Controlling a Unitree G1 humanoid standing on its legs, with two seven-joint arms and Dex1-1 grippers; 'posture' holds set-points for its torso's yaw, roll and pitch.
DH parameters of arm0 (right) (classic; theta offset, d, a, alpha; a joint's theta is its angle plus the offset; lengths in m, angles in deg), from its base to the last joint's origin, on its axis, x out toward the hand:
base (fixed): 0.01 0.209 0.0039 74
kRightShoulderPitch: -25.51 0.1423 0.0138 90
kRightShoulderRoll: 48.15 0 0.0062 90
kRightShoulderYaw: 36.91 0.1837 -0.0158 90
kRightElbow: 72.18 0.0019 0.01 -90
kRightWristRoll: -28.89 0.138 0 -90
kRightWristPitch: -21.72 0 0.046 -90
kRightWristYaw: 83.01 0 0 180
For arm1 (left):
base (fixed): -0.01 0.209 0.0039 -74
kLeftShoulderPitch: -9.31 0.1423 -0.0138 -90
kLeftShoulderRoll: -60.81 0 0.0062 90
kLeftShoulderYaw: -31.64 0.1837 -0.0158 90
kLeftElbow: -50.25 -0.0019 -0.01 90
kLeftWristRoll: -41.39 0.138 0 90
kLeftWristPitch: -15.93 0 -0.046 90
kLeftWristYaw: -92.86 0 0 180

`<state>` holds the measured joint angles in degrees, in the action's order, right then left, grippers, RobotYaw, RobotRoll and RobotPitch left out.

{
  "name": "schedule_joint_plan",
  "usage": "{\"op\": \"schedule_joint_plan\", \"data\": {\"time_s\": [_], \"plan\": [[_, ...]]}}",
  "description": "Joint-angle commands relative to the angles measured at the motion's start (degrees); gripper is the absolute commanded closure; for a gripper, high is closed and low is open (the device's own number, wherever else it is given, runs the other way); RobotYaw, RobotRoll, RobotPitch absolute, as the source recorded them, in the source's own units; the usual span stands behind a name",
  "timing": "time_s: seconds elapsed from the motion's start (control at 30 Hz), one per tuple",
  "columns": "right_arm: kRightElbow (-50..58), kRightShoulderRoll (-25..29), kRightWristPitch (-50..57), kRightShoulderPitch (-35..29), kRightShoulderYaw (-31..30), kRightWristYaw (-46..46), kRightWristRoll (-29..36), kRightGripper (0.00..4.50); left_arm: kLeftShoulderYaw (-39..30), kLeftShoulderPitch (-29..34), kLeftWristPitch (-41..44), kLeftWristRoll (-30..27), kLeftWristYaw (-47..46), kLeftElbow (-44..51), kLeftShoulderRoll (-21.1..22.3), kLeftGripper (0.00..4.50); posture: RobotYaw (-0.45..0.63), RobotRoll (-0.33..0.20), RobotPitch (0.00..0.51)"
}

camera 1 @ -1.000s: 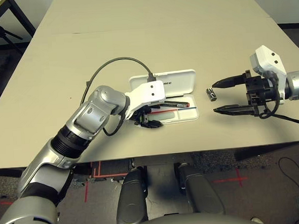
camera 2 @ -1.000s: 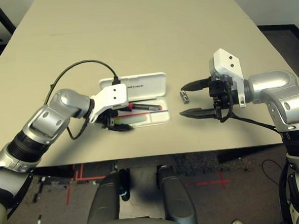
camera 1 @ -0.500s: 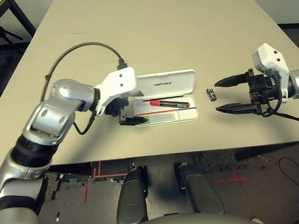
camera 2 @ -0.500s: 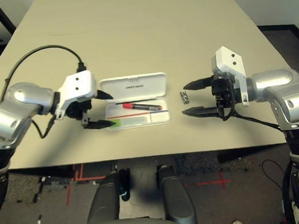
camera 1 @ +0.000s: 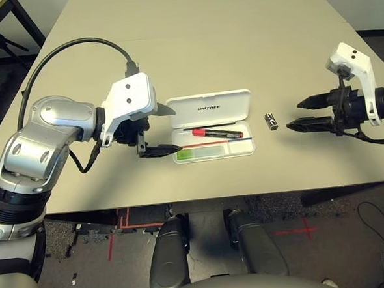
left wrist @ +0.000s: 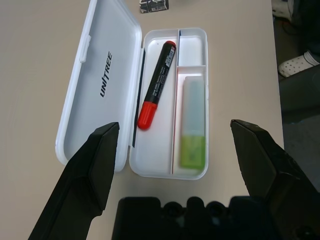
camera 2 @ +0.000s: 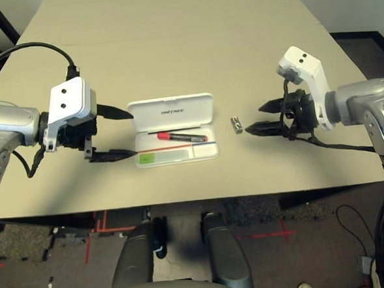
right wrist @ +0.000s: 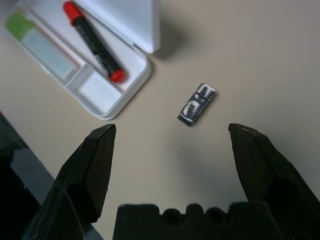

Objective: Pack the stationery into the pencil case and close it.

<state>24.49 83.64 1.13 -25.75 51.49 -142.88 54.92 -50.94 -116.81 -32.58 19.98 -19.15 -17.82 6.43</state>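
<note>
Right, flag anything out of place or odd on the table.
One item sits outside: the small black-and-silver piece lies on the table beside the open pencil case, between it and the open right gripper. The red marker and the green-tipped stick lie neatly in their compartments. No damage shows.

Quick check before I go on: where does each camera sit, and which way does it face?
Head stereo pair: on the head, facing forward and down at the table; both silver forearms show.
Left wrist: looks along the open left tool at the open pencil case holding the marker and green stick.
Right wrist: looks along the open right tool at the small block.
All views share case and block.
</note>
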Motion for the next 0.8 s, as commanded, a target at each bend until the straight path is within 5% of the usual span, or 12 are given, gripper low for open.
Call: {"op": "schedule_joint_plan", "data": {"time_s": [0.03, 0.43, 0.8], "plan": [[0.0, -1.6, 4.6, 1.3, -1.2, 5.6, -1.1, 0.0, 1.1, -0.8, -0.2, -0.4, -0.3, 0.6, -0.6, 0.02, -0.02, 0.0, 0.193], [-7.0, -12.4, 5.2, 1.6, -3.9, 17.6, -4.6, 0.0, 1.8, 0.0, -1.0, 0.0, -1.5, 1.0, -1.9, 0.02, 0.0, 0.0, 0.193], [-15.0, -18.4, -1.2, 4.0, -8.2, 18.9, -7.7, 0.0, 1.1, 1.4, -0.5, -0.3, -2.8, 2.4, -1.2, 0.02, 0.05, 0.0, 0.19]]}}
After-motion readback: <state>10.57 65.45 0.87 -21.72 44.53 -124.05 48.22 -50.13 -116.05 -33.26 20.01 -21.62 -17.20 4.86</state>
